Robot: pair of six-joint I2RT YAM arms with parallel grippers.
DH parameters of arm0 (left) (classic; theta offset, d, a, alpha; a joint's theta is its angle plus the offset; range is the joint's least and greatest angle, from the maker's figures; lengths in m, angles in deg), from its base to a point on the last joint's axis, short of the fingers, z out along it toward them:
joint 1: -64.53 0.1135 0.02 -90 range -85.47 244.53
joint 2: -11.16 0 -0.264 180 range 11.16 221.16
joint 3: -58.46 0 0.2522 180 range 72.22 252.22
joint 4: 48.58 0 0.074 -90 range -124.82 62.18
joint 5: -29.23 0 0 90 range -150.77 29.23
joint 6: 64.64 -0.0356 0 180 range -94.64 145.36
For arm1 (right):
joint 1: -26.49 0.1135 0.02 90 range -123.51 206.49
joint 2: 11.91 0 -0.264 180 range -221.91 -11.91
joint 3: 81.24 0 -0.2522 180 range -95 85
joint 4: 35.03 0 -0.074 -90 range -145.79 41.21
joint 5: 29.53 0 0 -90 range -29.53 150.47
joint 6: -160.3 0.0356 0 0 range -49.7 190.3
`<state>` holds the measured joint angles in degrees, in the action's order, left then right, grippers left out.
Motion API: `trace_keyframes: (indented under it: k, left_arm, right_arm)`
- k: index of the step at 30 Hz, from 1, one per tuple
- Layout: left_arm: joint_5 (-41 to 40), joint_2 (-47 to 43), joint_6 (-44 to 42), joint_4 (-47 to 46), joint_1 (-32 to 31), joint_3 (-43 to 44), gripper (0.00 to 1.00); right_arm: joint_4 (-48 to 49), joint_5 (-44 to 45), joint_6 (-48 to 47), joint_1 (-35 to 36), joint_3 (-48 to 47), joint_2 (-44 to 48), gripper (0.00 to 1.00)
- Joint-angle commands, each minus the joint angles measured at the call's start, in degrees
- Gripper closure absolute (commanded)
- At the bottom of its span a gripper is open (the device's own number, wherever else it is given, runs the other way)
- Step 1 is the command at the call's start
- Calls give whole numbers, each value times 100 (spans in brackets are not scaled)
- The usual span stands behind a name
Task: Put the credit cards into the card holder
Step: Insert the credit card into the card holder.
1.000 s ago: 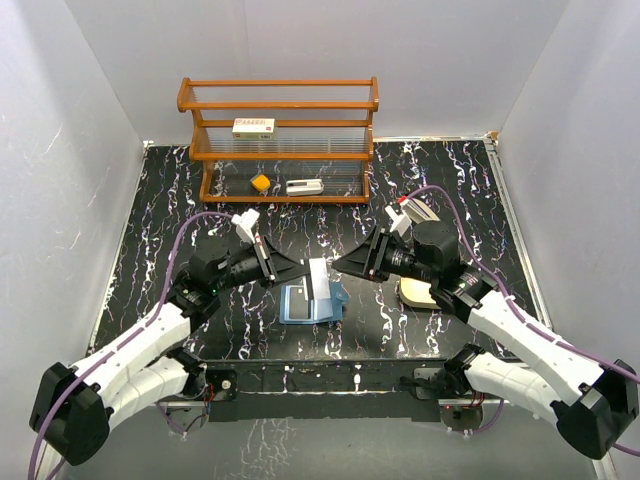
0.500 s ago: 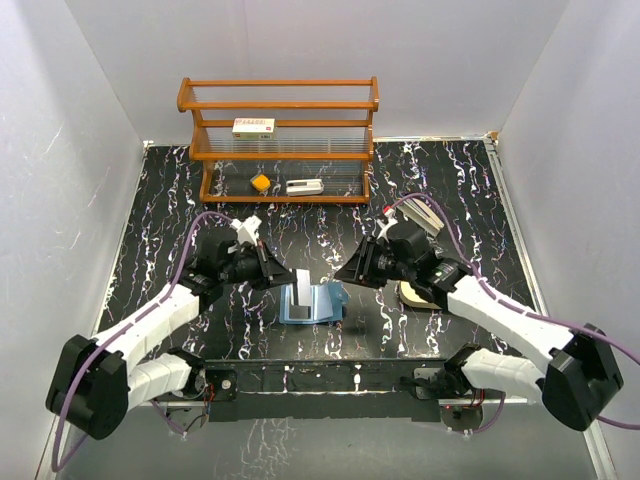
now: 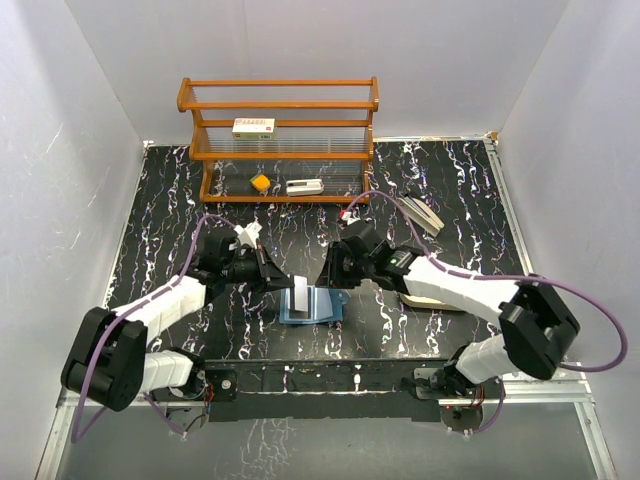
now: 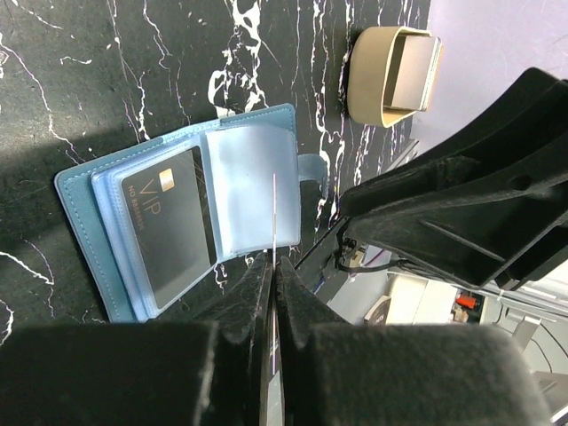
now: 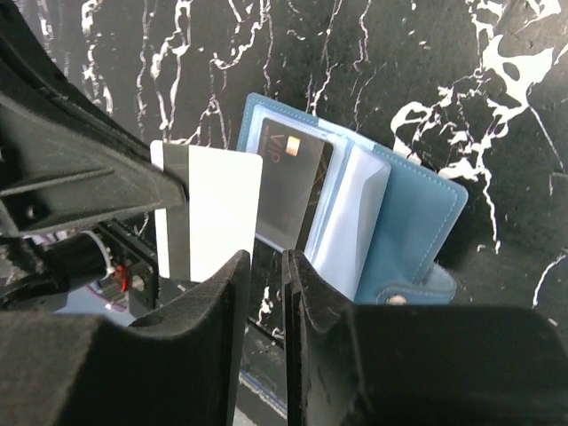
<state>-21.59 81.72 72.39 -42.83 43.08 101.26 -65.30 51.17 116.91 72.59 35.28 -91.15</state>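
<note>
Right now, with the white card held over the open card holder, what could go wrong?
The left hand pinches the white card only by one edge, so it may twist or slip. Nothing pins the card holder down, so a push may slide it. The right hand is very near the left one; they may bump.

Gold letters "VIP" stand on the black card [image 4: 169,226] tucked in a clear sleeve on the left half of the open blue card holder [image 4: 80,186]. Beside them runs a smaller gold line beginning "NO.", its digits too fine to read. The right wrist view shows the same "VIP" faintly. Far behind the card holder, on the wooden rack [image 3: 278,97], the white box [image 3: 253,127] bears red marks too small to read.
</note>
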Motion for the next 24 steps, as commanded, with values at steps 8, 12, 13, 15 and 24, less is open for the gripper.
trace_keyframes:
  k: [8,12,13,15,24]
  left_arm:
    - [553,747,-114,-545,34,-8,100]
    - [707,1110,-59,-791,30,14,100]
    - [745,1178,-32,-857,35,14,100]
    - [802,1305,5,-952,31,41,100]
    - [939,1810,74,-1207,36,196,100]
  right_arm:
    - [-340,936,-660,56,-444,-842,84]
    - [-291,1110,-768,56,-274,-940,85]
    - [-266,1115,-789,56,-244,-968,85]
    - [-197,1119,-830,56,-181,-1030,85]
    - [-1,1227,-904,56,32,-1266,87]
